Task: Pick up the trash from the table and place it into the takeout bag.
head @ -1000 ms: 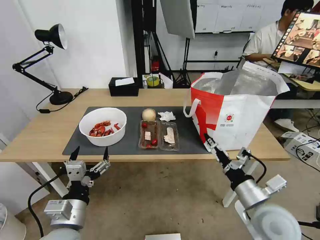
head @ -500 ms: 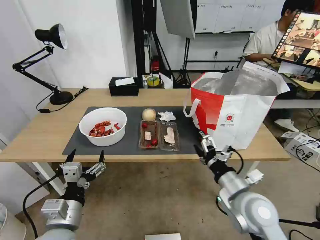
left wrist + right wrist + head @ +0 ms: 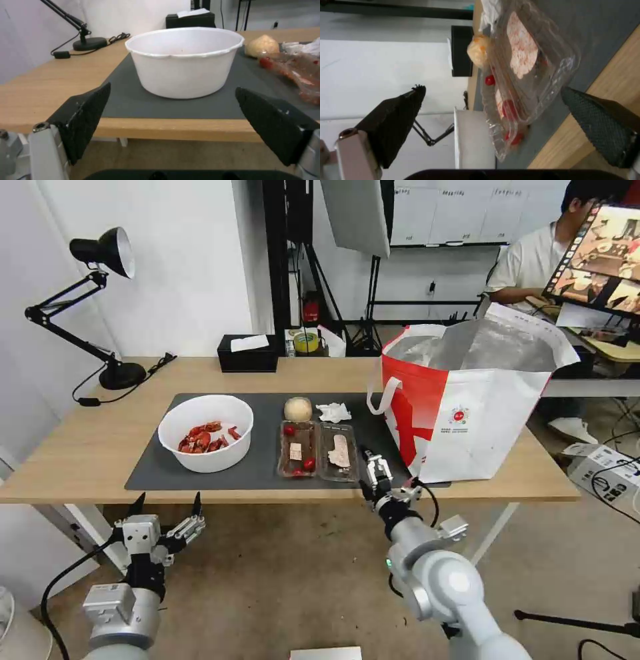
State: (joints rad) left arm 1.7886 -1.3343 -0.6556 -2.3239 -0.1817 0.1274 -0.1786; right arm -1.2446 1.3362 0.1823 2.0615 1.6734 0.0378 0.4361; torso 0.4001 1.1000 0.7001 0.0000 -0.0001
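Clear hinged box (image 3: 319, 451) lies before the right gripper (image 3: 369, 471), fingers spread wide, touching nothing.

Open floor along the table's (image 3: 87, 460) near edge. Bare mat (image 3: 150, 467) at the near left corner. Takeout bag (image 3: 467, 400) walling off the right end; tissue box (image 3: 248, 355) at the far edge.

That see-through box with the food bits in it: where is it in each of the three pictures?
Head view: the clear box lies on the dark mat, between the white bowl and the takeout bag.
Left wrist view: its edge sits beside the bowl.
Right wrist view: it is straight ahead.
Shared landmark: the beige ball next to it.
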